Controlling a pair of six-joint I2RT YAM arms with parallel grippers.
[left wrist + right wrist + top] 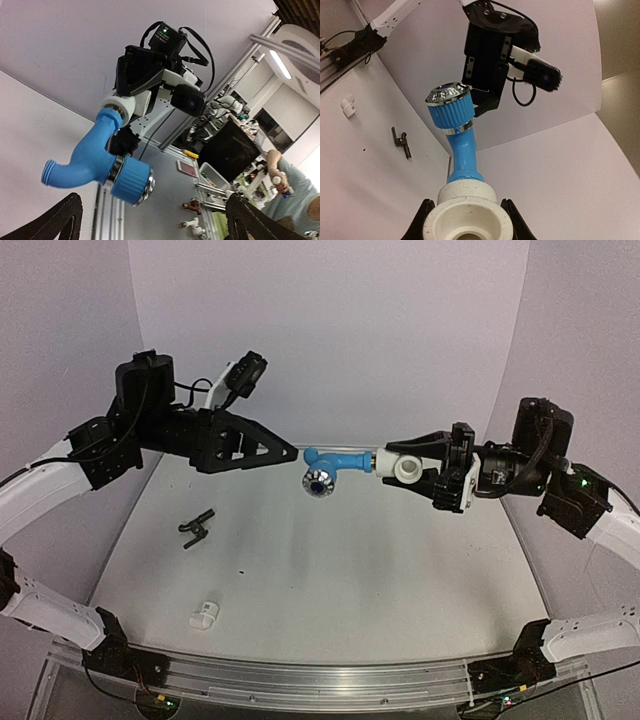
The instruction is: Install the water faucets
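Top external | faucet point(335, 462) in white fitting point(408, 469), right end effector point(399, 466) holding | left end effector point(290, 452) wide

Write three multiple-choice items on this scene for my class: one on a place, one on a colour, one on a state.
1. Where does the tap sit?
A. Its stem is in the white fitting that the right gripper holds
B. Flat on the table
C. In a box

2. What colour is the tap's knob?
A. Red
B. Blue
C. Green

3. How is the left gripper?
A. Shut on the tap
B. Open
C. Shut on a black part

Key:
1 A, as the right wrist view shows the stem rising from the fitting between that gripper's fingers.
2 B, as the ribbed knob is bright blue with a chrome face.
3 B, as its fingers stand wide apart in the left wrist view.
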